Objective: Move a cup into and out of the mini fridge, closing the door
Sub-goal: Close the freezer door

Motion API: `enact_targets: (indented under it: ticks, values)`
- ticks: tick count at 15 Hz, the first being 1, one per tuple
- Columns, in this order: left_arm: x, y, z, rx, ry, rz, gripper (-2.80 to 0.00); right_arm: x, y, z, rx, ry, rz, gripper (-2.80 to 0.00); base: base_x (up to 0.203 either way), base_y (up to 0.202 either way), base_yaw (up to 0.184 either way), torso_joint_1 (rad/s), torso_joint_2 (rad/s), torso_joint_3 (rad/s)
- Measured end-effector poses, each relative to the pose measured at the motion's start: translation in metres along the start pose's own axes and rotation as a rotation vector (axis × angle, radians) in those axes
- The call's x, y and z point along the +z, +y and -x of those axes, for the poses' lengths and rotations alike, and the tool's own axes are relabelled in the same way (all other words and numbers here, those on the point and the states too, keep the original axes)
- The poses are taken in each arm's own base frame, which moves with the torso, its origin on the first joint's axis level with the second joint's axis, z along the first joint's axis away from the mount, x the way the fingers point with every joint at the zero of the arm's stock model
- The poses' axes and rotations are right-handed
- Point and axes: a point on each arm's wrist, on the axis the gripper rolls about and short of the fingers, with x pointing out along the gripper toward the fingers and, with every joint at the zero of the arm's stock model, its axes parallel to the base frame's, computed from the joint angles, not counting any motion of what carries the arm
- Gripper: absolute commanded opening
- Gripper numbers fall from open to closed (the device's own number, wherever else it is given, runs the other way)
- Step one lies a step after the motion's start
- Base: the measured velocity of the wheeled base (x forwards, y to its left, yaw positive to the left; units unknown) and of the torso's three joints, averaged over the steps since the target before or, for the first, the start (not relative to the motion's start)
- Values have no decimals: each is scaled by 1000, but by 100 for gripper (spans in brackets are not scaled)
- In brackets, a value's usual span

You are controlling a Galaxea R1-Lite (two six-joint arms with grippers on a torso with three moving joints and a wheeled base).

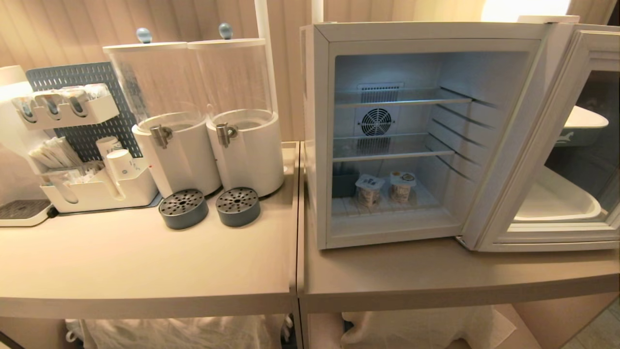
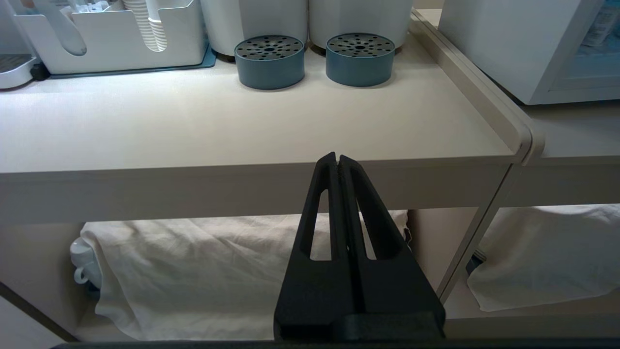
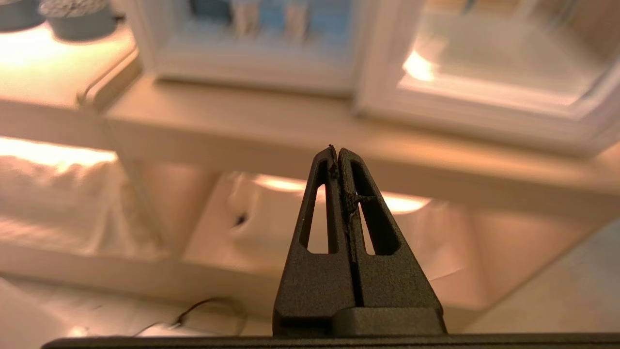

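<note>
Left table, back-left corner: organiser tray [image 1: 97, 194] w/ paper cups, sachets, on a pegboard stand. Next right, 2 clear dispensers [image 1: 193, 116], each w/ a grey drip cup [image 1: 184, 208] in front, toward table centre. Left gripper [image 2: 337, 156] sits below the front edge of the left table, jaws pressed together, holding nothing. Cloth bundles [image 2: 193, 276] lie on the lower shelf under both tables.

Right table: mini fridge [image 1: 387, 135] stands at its left side, near the back edge, interior lit. 2 sealed cups [image 1: 370, 189] stand side by side on the fridge floor; 2 glass shelves above are bare. Door [image 1: 552, 145] swung wide open toward the right edge. Right gripper [image 3: 336, 149] is below the front edge of the right table, jaws pressed together, nothing pinched. View there is blurred.
</note>
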Motion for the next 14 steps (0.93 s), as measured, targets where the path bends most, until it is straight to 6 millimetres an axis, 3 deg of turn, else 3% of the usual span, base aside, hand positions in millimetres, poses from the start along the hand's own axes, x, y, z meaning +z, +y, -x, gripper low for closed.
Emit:
enact_targets:
  ticks: [2,4,7,14]
  values:
    - [0,0,0,0,0,0,-280,-36,2,-23,-23,12,-57,-280,0,0,0,0,0,0]
    - [0,0,0,0,0,0,-280,-55,0,-38,-110,-46,-89,-280,0,0,0,0,0,0]
    - [0,0,0,0,0,0,-280,-61,-1,-42,-162,-70,-112,-280,0,0,0,0,0,0]
    - [-1,0,0,0,11,-5,-280,-63,0,-42,-161,-66,-113,-280,-147,0,1,0,0,4]
